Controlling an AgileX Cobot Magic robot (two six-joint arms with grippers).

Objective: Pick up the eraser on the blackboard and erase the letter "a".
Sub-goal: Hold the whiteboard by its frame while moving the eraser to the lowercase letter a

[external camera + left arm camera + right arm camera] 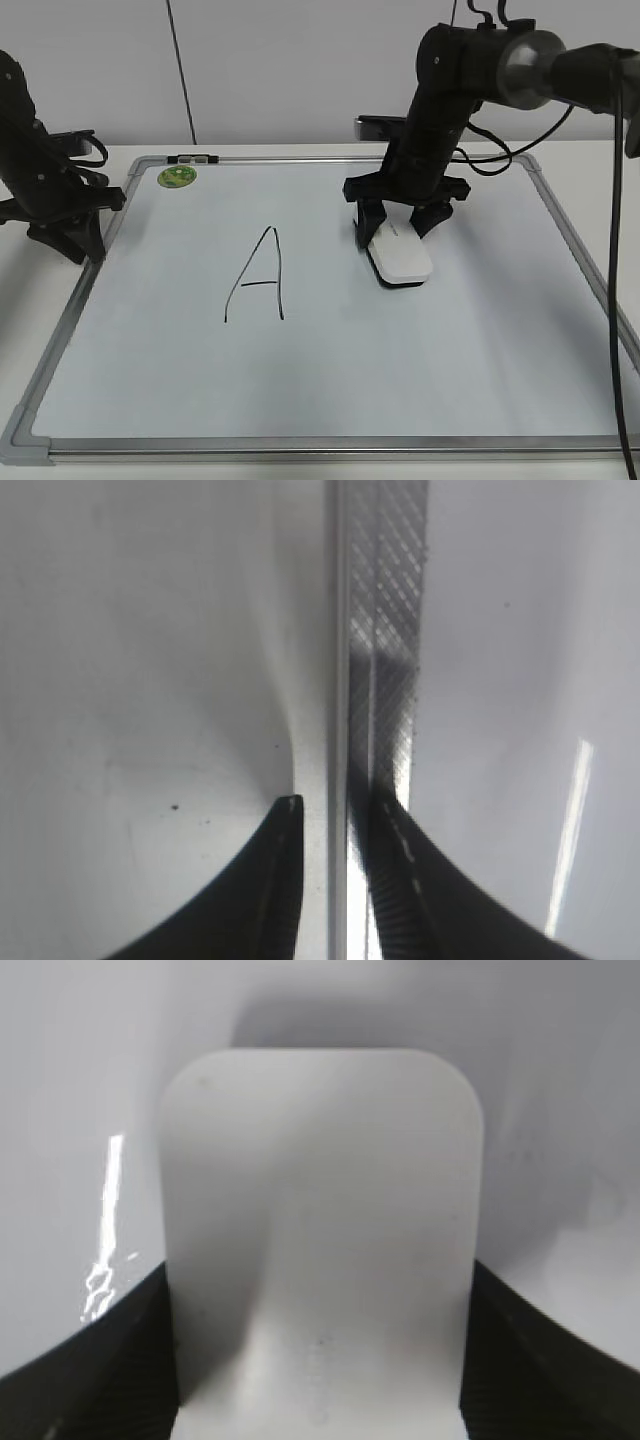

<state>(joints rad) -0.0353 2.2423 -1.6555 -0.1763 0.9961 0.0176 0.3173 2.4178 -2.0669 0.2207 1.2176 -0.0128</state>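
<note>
Right hand grips eraser on blackboard, beside capital "A".

1. The eraser, a white rounded-rectangle block with a dark underside, is seen lying flat on the board, right of frame centre.
2. The blackboard, white with a grey frame and a green sticker at upper left, fills the frame.
3. The letter "a" is seen in black on the board, left of frame centre.
</note>
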